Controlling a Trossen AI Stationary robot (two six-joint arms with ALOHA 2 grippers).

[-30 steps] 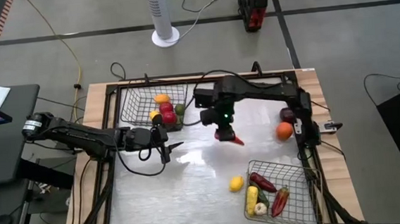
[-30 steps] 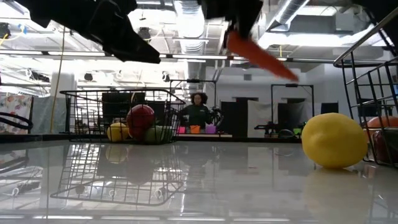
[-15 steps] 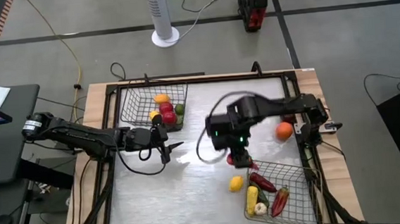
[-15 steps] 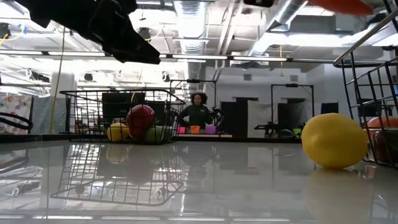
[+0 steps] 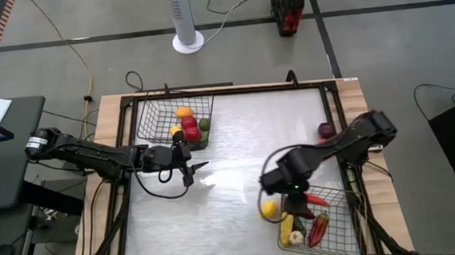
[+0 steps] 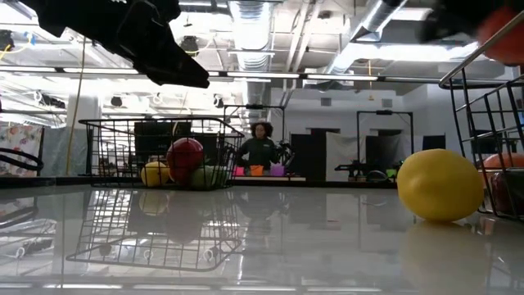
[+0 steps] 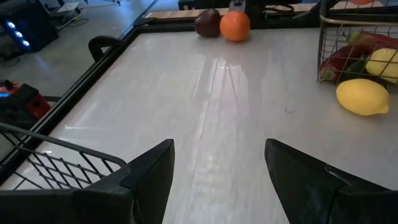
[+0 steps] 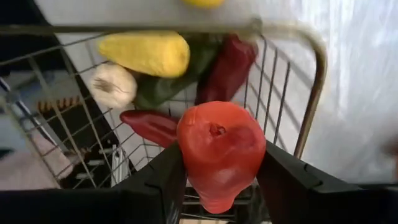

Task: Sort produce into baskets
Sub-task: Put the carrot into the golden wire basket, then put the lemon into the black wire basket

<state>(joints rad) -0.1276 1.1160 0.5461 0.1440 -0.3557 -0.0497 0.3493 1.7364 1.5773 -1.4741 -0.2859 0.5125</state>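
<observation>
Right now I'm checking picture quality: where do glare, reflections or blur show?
High view: white glare streak on the glossy table. Low view: dark wire basket mirrored in the tabletop; right claw's red item a smear at top right. Right wrist view: yellow fruit cut off at the edge.

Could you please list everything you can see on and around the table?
wire baskets: two, dark; one far left, one near right
round fruits: about five, orange, red, green, yellow; left basket
corn: one, yellow; right basket
garlic: one, white; right basket
long vegetables: three, dark red, red, green; right basket
lemon: one, yellow; table, beside right basket
orange: one; table's right edge
plum-like fruit: one, dark red; beside orange
person: one; room behind
left gripper: open, by left basket
right gripper: shut on red vegetable, over right basket
</observation>
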